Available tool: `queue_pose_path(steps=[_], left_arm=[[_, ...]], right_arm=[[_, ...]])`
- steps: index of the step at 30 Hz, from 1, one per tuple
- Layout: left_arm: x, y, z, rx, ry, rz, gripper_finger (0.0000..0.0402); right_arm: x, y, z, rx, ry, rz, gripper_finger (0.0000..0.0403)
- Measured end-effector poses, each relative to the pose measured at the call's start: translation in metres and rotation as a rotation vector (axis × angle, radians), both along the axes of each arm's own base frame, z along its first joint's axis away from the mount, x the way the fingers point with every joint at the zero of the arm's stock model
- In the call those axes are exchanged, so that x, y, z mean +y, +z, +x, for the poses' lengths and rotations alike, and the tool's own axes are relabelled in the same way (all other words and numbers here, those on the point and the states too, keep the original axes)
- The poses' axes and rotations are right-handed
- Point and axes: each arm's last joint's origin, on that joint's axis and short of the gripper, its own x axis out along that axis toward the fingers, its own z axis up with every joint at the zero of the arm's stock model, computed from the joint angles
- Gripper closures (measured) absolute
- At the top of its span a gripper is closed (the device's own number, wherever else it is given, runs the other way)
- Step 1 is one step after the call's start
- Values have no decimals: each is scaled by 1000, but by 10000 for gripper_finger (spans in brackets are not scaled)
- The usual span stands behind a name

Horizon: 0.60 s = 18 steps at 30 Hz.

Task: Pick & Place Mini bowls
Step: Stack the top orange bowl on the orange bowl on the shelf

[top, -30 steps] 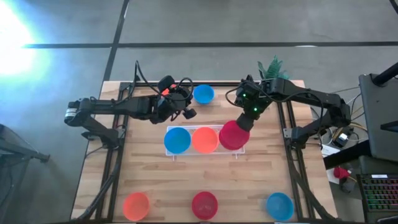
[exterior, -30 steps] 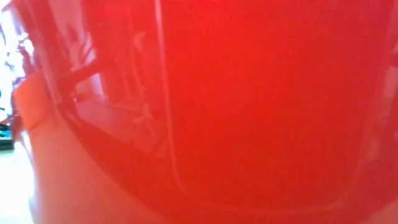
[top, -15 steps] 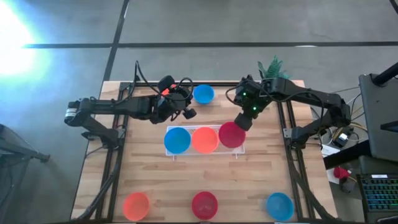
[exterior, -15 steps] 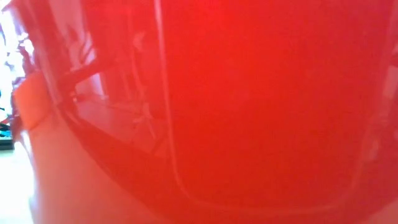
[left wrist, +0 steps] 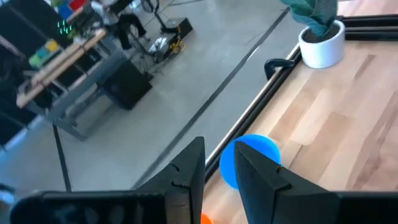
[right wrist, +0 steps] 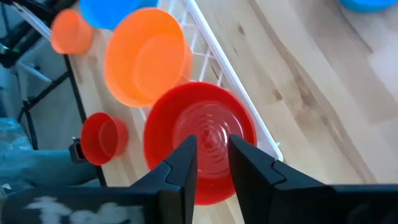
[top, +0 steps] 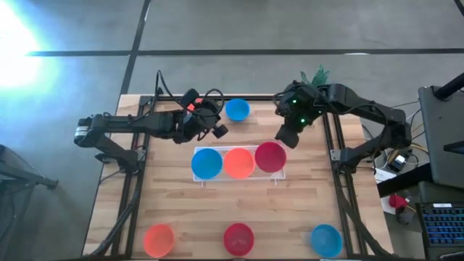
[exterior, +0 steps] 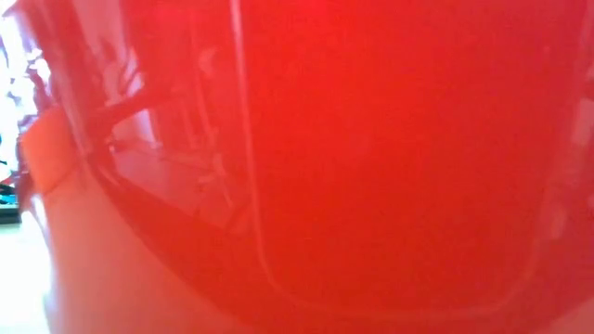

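— Seven small round plastic bowls [top: 240, 162] showed: three blue, two orange, two red?

— Yes; three sat on the white lattice tray [top: 276, 176]. Right gripper [top: 287, 135] hovered empty, fingers apart; left gripper [top: 217, 130] probably open too.

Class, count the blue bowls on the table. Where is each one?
3: one blue bowl on the white tray, one at the far edge, one near the front right corner.

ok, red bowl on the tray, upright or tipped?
Upright. The red bowl sits mouth-up on the white tray beside the orange bowl; the right end effector is clear of it.
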Motion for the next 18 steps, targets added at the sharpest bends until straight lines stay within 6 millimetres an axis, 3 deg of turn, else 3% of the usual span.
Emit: queue_pose_path(steps=[12, 18], left_arm=[[34, -8, -38, -87, 293, -216, 312], [66, -20, -43, -97, 278, -496, 312]], right_arm=[[8, 33, -39, -133, -51, -108, 323], [9, 42, -57, -157, -136, -223, 323]])
